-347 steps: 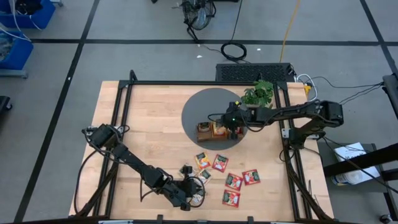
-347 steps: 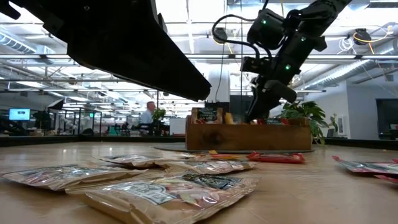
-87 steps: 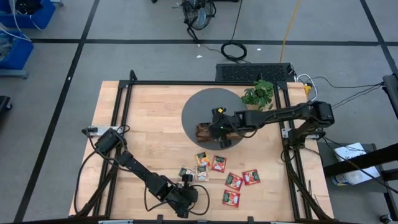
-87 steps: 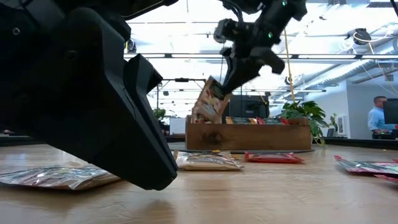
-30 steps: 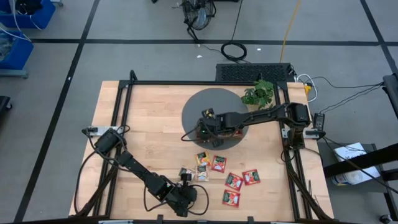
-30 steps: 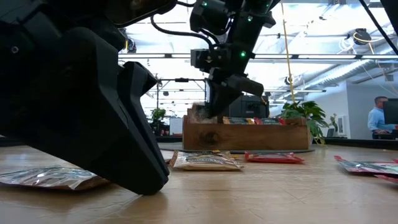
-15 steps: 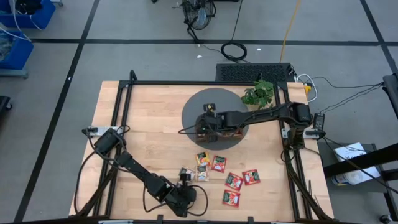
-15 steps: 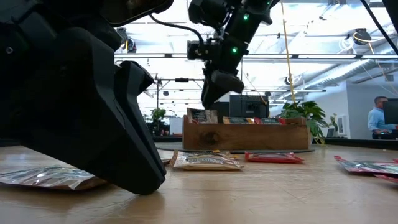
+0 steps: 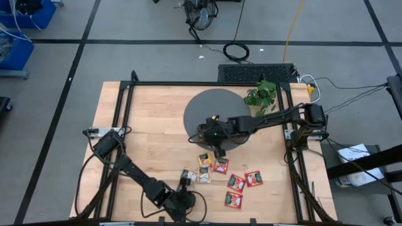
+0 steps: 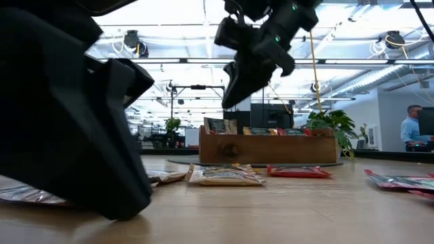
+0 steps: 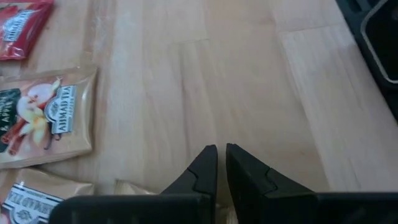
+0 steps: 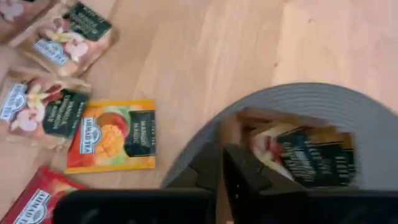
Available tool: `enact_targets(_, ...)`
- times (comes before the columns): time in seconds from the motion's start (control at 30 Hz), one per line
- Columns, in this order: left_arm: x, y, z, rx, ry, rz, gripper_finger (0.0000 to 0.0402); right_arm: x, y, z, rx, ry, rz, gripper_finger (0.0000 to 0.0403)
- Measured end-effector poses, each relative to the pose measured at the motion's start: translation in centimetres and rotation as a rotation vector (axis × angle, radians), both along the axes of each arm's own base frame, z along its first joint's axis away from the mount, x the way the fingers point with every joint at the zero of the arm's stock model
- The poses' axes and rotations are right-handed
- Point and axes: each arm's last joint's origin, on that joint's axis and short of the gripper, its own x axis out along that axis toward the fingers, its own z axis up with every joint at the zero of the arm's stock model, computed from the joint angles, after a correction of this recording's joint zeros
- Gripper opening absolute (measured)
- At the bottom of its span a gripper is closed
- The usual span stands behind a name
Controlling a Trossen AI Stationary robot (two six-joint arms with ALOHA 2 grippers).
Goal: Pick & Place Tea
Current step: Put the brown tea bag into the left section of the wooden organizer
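Observation:
Tea packets lie loose on the wooden table: an orange one, beige ones and red ones. More stand in the brown wooden tray, which sits on a round grey mat. My right gripper hangs shut and empty over the mat's near edge, above the tray's left end. My left gripper is low over bare wood near the table's near edge, shut with nothing between its fingers; the beige packets lie beside it.
A green plant stands behind the tray at the far right. Black frame rails run along the table's edges. A person shows in the room beyond. Bare wood lies on the table's left half.
My right gripper has let go of a beige packet, which now stands in the tray's left end. The gripper has since risen, tipped, and drawn back toward the table's near edge.

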Motion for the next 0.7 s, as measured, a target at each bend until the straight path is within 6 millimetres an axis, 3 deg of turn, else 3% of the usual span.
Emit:
enact_targets(0.17, -0.1, 0.0, 0.0, 0.013, -0.001, 0.006, 0.0042, -0.3, 0.1, -2.0, 0.045, -0.083, 0.022, 0.001)
enact_targets(0.53, 0.2, 0.6, -0.1, 0.015, 0.008, 0.034, 0.0042, -0.5, -1.0, -2.9, 0.132, -0.153, 0.044, 0.0001)
enact_targets(0.7, 0.2, 0.6, -0.1, 0.016, 0.009, 0.033, 0.0042, 0.1, -1.7, -4.6, 0.126, -0.132, 0.029, 0.0001)
